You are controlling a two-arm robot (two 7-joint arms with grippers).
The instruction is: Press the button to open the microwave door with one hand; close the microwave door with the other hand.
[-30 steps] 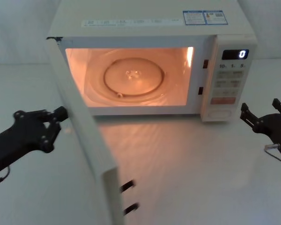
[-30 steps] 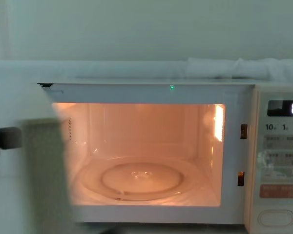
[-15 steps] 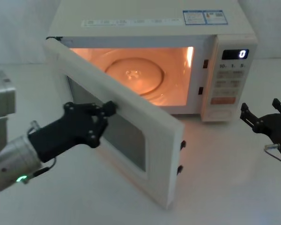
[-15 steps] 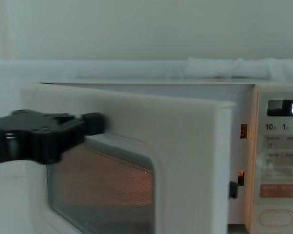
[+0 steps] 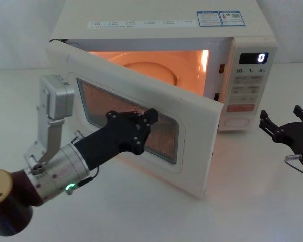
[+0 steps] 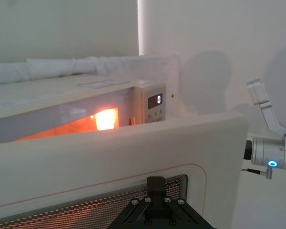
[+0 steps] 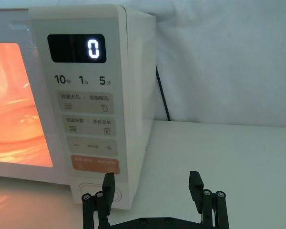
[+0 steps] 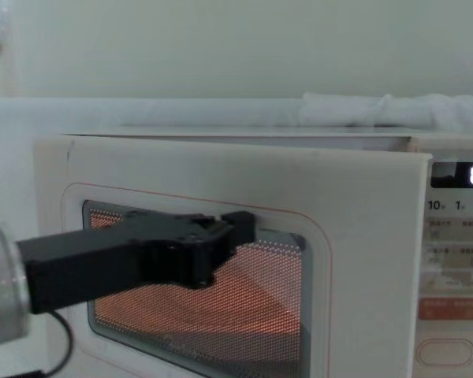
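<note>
1. Centre of the head view: the microwave door (image 5: pixel 141 126) stands partly open, hinged at the left of the frame, its free edge swung toward the lower centre. A wedge of orange-lit cavity (image 5: pixel 156 63) shows above the door's top edge.
2. Left gripper (image 5: pixel 149 117) sits at centre-left of the head view, at the end of a black body on a silver wrist (image 5: pixel 58 174) with a green ring light. Its tip touches the outer face of the door, on the mesh window (image 5: pixel 129 118) near the window's upper right corner.
3. Chest view puts the same gripper (image 8: pixel 240 224) at mid-frame, tip against the window just under the orange outline.
4. Left gripper fingers appear pressed together into a single tip; the angle is poor, so this is a tentative reading. It pinches nothing.
5. Right gripper (image 5: pixel 287 122) hovers at the right edge of the head view, near the control panel (image 5: pixel 247 85) but apart from it. Its fingers are spread wide, with nothing between them.
6. Right wrist view: the button (image 7: pixel 96 193) lies at the bottom of the panel, below the orange-red key (image 7: pixel 95 163), partly behind one finger (image 7: pixel 107 188) of the right gripper.
7. Display (image 7: pixel 76 48) reads 0.
</note>
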